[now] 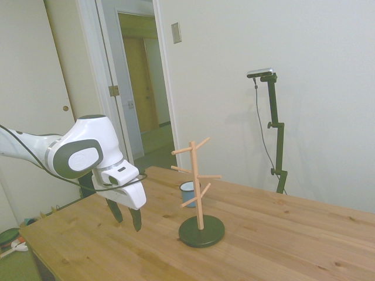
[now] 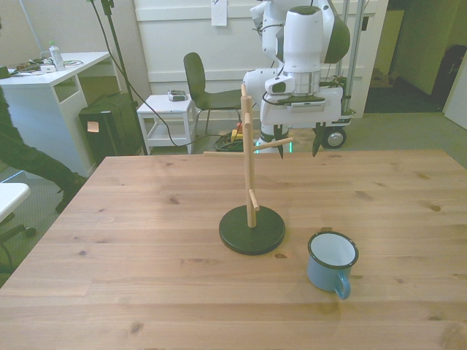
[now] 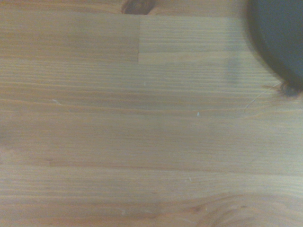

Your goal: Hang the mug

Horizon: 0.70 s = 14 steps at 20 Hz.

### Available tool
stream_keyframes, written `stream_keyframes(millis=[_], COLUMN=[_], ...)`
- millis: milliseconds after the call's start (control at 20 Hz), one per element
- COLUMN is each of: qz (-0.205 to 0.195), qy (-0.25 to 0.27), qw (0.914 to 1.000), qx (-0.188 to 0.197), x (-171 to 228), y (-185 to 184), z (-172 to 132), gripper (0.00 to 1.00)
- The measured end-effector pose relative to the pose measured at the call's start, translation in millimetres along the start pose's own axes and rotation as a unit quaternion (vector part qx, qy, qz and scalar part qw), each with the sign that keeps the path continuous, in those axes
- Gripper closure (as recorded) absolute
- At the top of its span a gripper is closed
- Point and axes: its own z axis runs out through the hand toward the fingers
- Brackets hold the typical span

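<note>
Place: a robotics lab set up in an office-like room — plain white walls, an open doorway (image 1: 143, 88).
Evidence: a white desk (image 2: 51, 69), a dark chair (image 2: 201, 84) and a small side table (image 2: 166, 109) behind the wooden table (image 2: 146, 277).
Rig: a cable-trailing robot base (image 2: 299, 106) — a person's leg (image 2: 29, 157) at the edge.

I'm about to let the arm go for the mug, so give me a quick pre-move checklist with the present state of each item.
1. Mug upright on the table: ok.
2. Mug handle free to view, pointing toward the front camera: ok.
3. Gripper empty and open, hanging above the table: ok.
4. Gripper near the mug: not ok; they are well apart in both the side and front views.
5. Mug tree upright on its dark base, pegs bare: ok.
6. Mug in the wrist view: not ok; only wood and the base's edge show.
</note>
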Motion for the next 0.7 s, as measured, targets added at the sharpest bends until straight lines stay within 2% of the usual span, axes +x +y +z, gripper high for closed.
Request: stream_keyframes(millis=[250,700], qz=[0.002,0.008], qy=[-0.002,0.003], qw=[1.0,0.9997], qx=[0.003,0.022], x=[3,52], y=[-5,-70], z=[-1,-31], gripper=[0.0,0.0])
